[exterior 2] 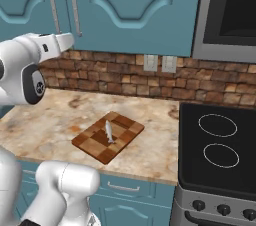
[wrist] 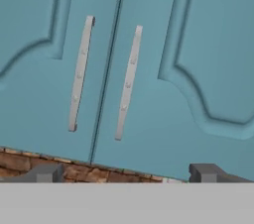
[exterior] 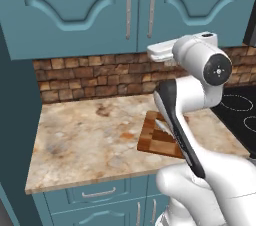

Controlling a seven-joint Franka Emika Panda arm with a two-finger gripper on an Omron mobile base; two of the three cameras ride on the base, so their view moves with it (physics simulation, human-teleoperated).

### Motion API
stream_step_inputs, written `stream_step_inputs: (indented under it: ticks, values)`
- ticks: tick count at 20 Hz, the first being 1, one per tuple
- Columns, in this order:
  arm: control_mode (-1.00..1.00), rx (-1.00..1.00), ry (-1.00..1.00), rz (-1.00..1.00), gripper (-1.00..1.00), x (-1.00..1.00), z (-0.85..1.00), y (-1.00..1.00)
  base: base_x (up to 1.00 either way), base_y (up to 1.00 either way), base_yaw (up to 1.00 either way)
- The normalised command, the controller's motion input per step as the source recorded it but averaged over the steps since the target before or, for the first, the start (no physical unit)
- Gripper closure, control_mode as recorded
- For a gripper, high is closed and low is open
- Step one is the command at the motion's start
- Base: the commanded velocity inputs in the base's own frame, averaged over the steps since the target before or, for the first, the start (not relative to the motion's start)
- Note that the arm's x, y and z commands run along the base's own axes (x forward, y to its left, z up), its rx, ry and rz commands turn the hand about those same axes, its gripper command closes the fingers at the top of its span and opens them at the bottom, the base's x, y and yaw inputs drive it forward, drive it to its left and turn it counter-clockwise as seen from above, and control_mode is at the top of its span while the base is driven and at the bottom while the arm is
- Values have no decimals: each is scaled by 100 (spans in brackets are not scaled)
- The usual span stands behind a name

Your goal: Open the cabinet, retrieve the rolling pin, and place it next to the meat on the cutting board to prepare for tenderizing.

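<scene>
The cabinet [wrist: 163,69] has both teal doors closed, and its two vertical silver handles [wrist: 79,74] [wrist: 128,84] stand side by side at the seam. My gripper [wrist: 126,173] is open and empty, facing the doors just below the handles' lower ends and not touching them. In the base views my hand [exterior: 159,50] [exterior 2: 62,41] hovers high above the counter, in front of the lower part of the cabinet [exterior: 140,5] [exterior 2: 130,5] doors. The cutting board [exterior 2: 108,136] [exterior: 152,140] lies on the counter with the meat [exterior 2: 108,131] on its middle, and my arm partly covers the board in the left base view. The rolling pin is out of view.
A black stovetop [exterior 2: 220,140] sits right of the marble counter [exterior: 85,135]. A microwave [exterior 2: 230,10] hangs above the stovetop. Two wall outlets [exterior 2: 160,63] sit in the brick backsplash [exterior: 90,77]. Teal drawers [exterior: 97,193] run below the counter edge. A tall teal panel [exterior: 15,120] bounds the left.
</scene>
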Motion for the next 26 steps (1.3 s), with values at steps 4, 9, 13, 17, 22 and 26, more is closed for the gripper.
stream_step_inputs:
  ticks: [4,9,13,17,22,26]
  values:
    - [-100,1,2,-1,-100,36,0,21,0,0,0]
    - [-100,0,1,-3,-100,38,0,8,0,0,0]
    - [-100,6,7,-2,-100,58,1,1,0,0,0]
    - [-100,10,10,0,-100,54,2,0,0,0,0]
    - [-100,12,15,0,-100,62,8,0,0,0,0]
    - [-100,9,10,0,-100,54,15,0,0,0,0]
